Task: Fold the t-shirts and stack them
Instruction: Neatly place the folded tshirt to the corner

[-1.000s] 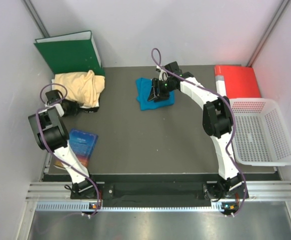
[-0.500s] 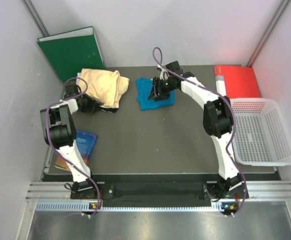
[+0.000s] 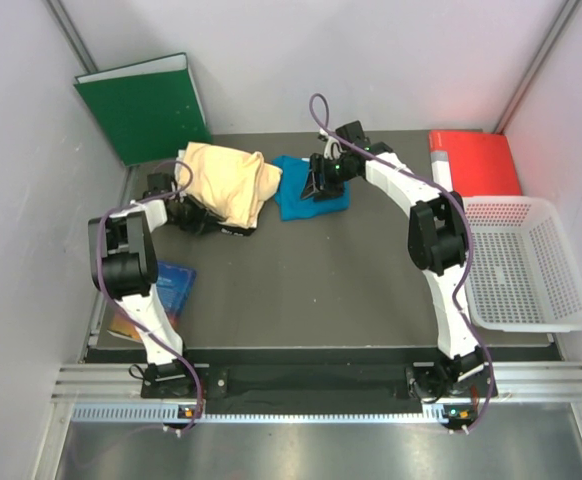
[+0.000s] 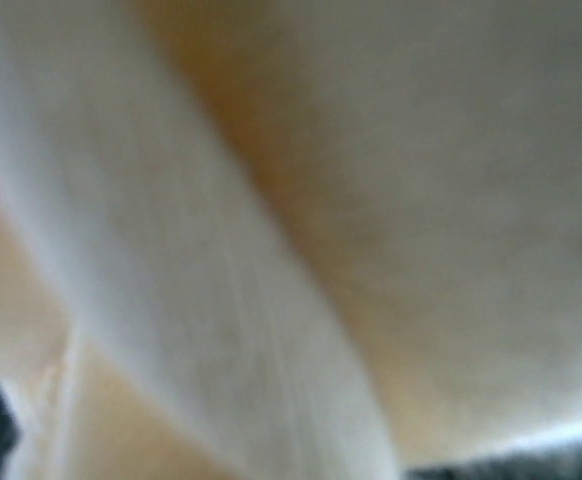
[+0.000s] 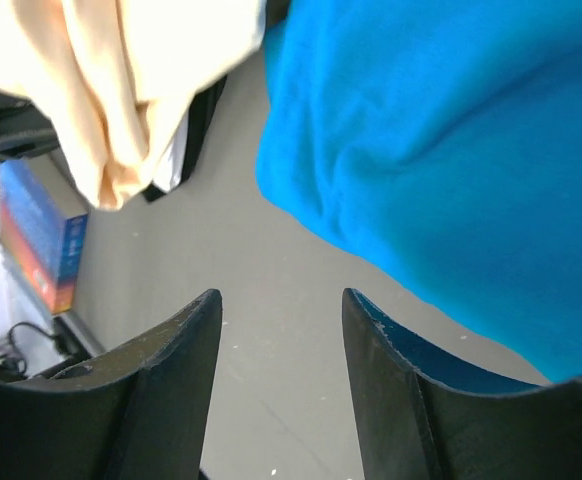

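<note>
Left gripper [image 3: 221, 224] clamps the bunched yellow shirt [image 3: 226, 178] just beside the teal shirt [image 3: 293, 200], right gripper [image 5: 281, 300] spread empty at its edge, green binder [image 3: 141, 105] behind, basket [image 3: 526, 262] right, table [image 3: 301, 290] bare up front.

The teal-blue t-shirt [image 3: 296, 195] lies on the tabletop [image 3: 311, 280] close to its far edge, about midway along it. It is folded into a small, thick, roughly square bundle with soft rounded edges, bright and plain in colour. The pale yellow-orange t-shirt [image 3: 229, 180] is over the tabletop's far-left part, bunched into a loose, rumpled mass. Its folds rest on the tabletop. From above, its right edge reaches the teal-blue t-shirt's left edge; whether the two touch cannot be told.
</note>
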